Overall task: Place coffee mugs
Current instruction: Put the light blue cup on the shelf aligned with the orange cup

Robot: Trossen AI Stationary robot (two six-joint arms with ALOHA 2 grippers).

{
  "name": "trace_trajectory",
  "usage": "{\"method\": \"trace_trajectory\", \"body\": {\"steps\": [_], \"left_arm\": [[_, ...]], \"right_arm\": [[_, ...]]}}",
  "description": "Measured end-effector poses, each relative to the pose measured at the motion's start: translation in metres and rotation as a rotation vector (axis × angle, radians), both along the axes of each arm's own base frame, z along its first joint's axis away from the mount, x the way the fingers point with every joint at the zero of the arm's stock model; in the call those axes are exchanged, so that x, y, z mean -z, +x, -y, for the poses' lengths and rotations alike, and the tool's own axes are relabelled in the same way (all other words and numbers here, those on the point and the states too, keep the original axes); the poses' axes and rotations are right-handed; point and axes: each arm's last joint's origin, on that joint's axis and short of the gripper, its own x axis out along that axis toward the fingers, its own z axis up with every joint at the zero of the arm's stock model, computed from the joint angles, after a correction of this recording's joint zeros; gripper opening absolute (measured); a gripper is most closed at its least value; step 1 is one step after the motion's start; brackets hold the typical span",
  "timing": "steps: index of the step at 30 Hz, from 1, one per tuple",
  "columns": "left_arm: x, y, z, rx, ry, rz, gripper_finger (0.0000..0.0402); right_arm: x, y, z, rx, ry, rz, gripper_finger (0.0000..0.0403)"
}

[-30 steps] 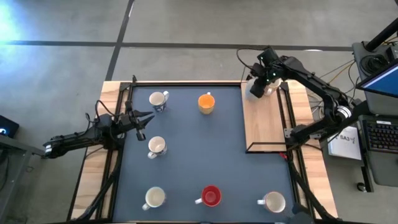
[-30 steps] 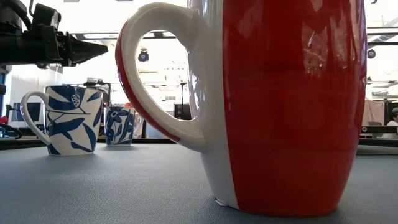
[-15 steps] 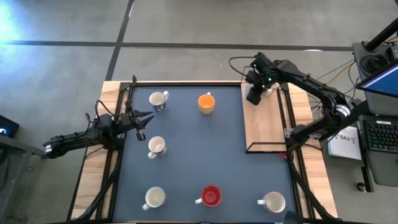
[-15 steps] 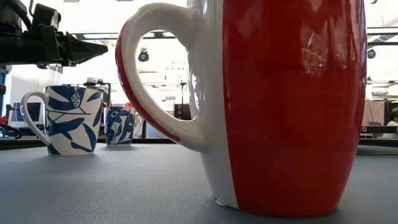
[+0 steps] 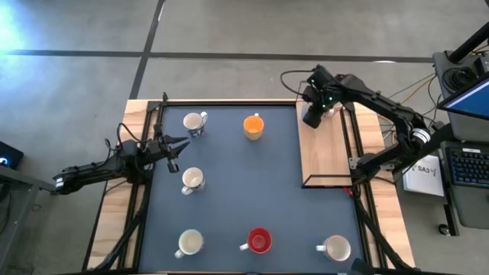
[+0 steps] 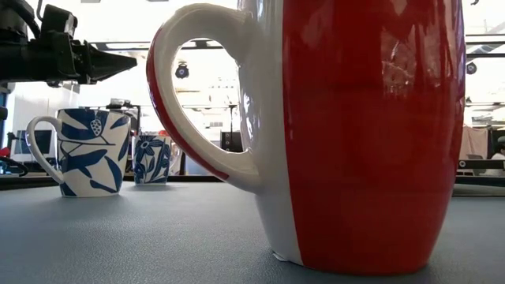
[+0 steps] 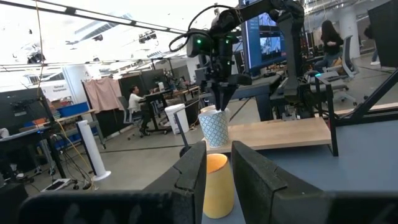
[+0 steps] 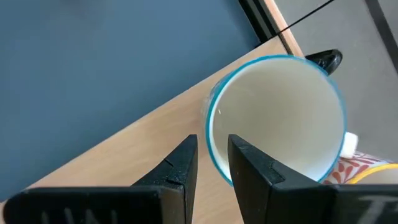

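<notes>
Left tool point(image 5: 174, 145): hangs at the bench's left edge, its fingers slightly apart and empty; one white mug point(image 5: 195, 122) sits beyond it and another point(image 5: 192, 179) just beside it.
Orange mug point(image 5: 254, 126): on the blue mat, well ahead of the left tool, between the two tools.
Red mug point(image 5: 259, 241): at the near edge, far from both tools.
Right tool point(image 8: 211, 163): above the wooden board point(image 5: 325, 153), fingers straddling the rim of a blue-rimmed mug point(image 8: 277, 118), not yet closed on its wall.

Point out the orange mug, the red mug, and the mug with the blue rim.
orange mug point(image 5: 254, 126), high view, on its opening.
red mug point(image 6: 371, 134), low view, on its red side.
blue-rimmed mug point(image 8: 277, 118), right wrist view, on its inside.
</notes>
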Motion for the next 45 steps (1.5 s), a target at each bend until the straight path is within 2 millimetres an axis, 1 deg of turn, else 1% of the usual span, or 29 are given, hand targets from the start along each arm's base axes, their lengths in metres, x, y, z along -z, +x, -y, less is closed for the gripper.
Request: {"method": "trace_trajectory", "body": {"steps": [7,12,15,20,24,32,35,42,45], "left_arm": [[0.000,0.000,0.000,0.000,0.000,0.001,0.0059],[0.000,0.000,0.000,0.000,0.000,0.000,0.0059],[0.000,0.000,0.000,0.000,0.000,0.000,0.0059],[0.000,0.000,0.000,0.000,0.000,0.000,0.0059],[0.000,0.000,0.000,0.000,0.000,0.000,0.0059],[0.000,0.000,0.000,0.000,0.000,0.000,0.0059],[0.000,0.000,0.000,0.000,0.000,0.000,0.0059],[0.000,0.000,0.000,0.000,0.000,0.000,0.0059],[0.000,0.000,0.000,0.000,0.000,0.000,0.0059]], "right_arm": [[0.012,0.000,0.000,0.011,0.012,-0.007,0.0077],[0.014,0.001,0.002,0.006,-0.008,0.009,0.0074],[0.016,0.003,0.003,0.002,-0.012,0.011,0.0059],[0.023,0.007,0.007,-0.014,-0.001,-0.005,0.0019],[0.027,0.009,0.010,-0.026,0.005,-0.018,0.0016],[0.027,0.010,0.010,-0.083,-0.021,-0.025,0.0018],[0.025,0.011,0.014,-0.089,-0.045,-0.024,0.0018],[0.018,0.005,0.025,-0.053,-0.085,-0.017,0.0018],[0.018,0.001,0.028,-0.031,-0.083,-0.017,0.0018]]}}
